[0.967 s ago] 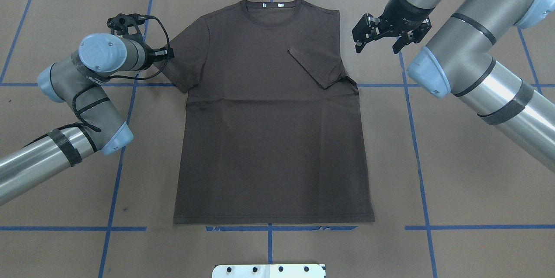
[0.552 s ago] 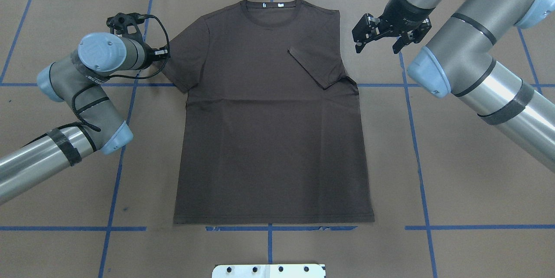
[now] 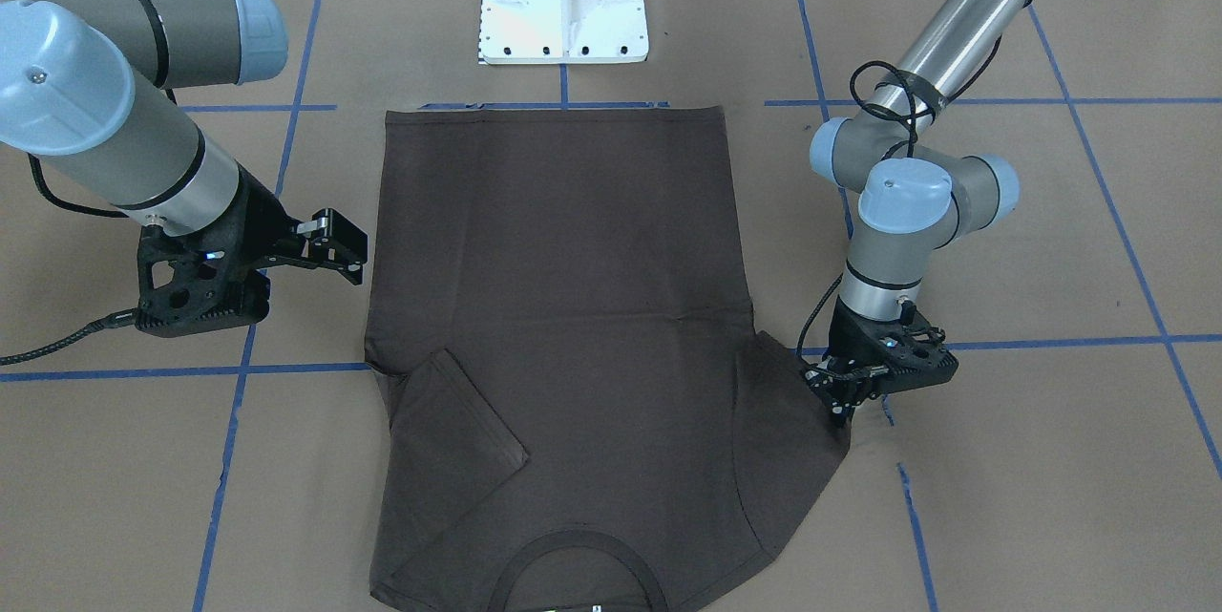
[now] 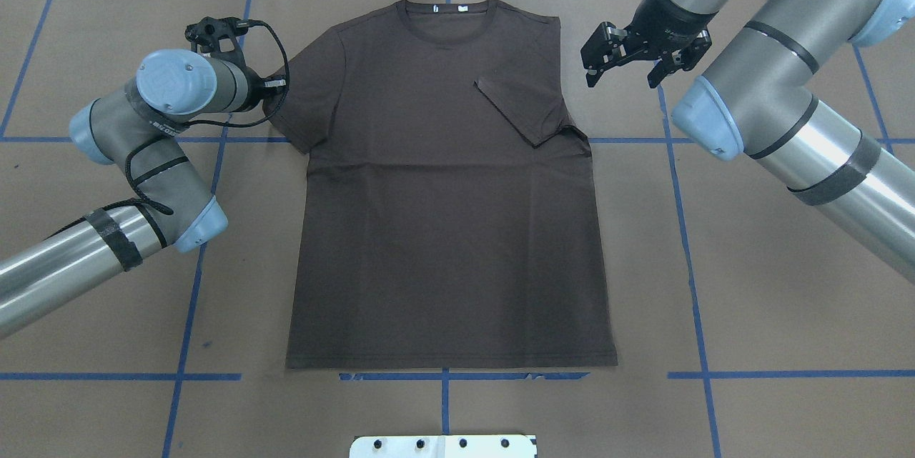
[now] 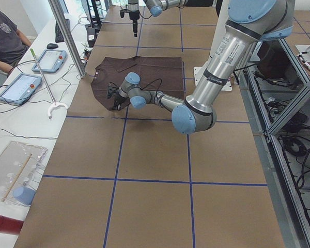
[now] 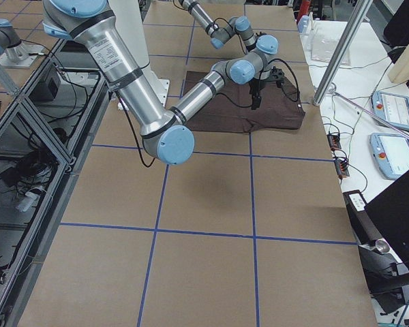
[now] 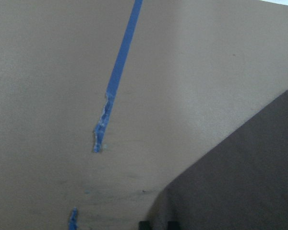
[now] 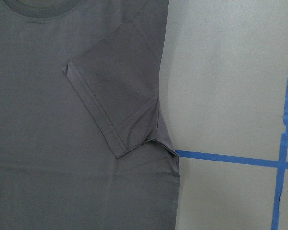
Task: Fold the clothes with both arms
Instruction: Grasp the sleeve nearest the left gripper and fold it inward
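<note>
Table (image 4: 750,301): brown paper, blue tape grid. Dark T-shirt (image 4: 443,229) lies flat at centre, collar away from the robot's base. Its sleeve on the robot's right is folded in over the chest; the other is spread out. Right hand (image 4: 622,78) hovers beside the shirt's shoulder, fingers wide apart, empty. Left hand (image 3: 840,405) low at the spread sleeve's edge; cannot tell its grip.

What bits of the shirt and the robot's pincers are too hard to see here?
Left pincer: front-facing view, tiny dark tips against the T-shirt sleeve; grip unclear.
Its fingertips: left wrist view, cut off by the bottom edge.
Neck tags: overhead view, too small to read.
Collar: front-facing view, cut off by the bottom edge.
</note>
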Controlling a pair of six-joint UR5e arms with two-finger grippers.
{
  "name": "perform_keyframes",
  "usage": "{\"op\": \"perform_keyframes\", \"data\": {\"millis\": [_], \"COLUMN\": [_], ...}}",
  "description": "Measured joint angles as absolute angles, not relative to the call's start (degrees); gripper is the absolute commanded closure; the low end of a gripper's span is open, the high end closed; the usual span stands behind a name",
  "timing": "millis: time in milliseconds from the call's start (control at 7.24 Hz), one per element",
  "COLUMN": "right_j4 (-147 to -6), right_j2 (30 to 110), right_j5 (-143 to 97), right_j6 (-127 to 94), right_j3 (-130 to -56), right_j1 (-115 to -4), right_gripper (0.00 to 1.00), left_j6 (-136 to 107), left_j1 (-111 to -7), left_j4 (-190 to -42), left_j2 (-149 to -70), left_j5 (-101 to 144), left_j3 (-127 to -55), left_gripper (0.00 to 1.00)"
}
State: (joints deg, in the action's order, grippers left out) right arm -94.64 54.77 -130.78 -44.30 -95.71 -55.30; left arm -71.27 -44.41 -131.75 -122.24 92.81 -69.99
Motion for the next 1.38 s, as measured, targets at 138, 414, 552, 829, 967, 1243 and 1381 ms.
{"op": "perform_keyframes", "data": {"millis": [138, 414, 552, 829, 967, 1243, 1381], "right_j4": [-94.6, -94.55, -94.51, -94.49, -94.48, -94.48, -94.48], "right_j2": [54.81, 54.99, 55.17, 55.4, 55.39, 55.17, 55.08], "right_j5": [-130.78, -130.82, -130.8, -130.78, -130.76, -130.71, -130.7], "right_j6": [-44.3, -44.3, -44.24, -44.01, -43.99, -44.2, -44.26], "right_j3": [-95.71, -95.71, -95.68, -95.56, -95.58, -95.74, -95.77], "right_j1": [-55.33, -55.4, -55.43, -55.45, -55.46, -55.41, -55.38], "right_gripper": [0.0, 0.0, 0.0, 0.0, 0.0, 0.0, 0.0], "left_j6": [-71.39, -72.86, -75.58, -81.0, -82.21, -82.86, -82.88], "left_j1": [-44.62, -44.69, -44.21, -41.89, -41.1, -40.66, -40.55], "left_j4": [-129.7, -122.09, -120.5, -120.72, -123.34, -130.42, -131.99], "left_j2": [-123.26, -128.09, -130.63, -137.13, -139.32, -140.8, -141.01], "left_j5": [92.99, 93.14, 93.12, 92.93, 92.86, 92.82, 92.82], "left_j3": [-71.57, -74.02, -73.8, -68.48, -65.11, -59.76, -58.57], "left_gripper": [1.0, 1.0, 1.0, 1.0, 1.0, 1.0, 0.01]}}
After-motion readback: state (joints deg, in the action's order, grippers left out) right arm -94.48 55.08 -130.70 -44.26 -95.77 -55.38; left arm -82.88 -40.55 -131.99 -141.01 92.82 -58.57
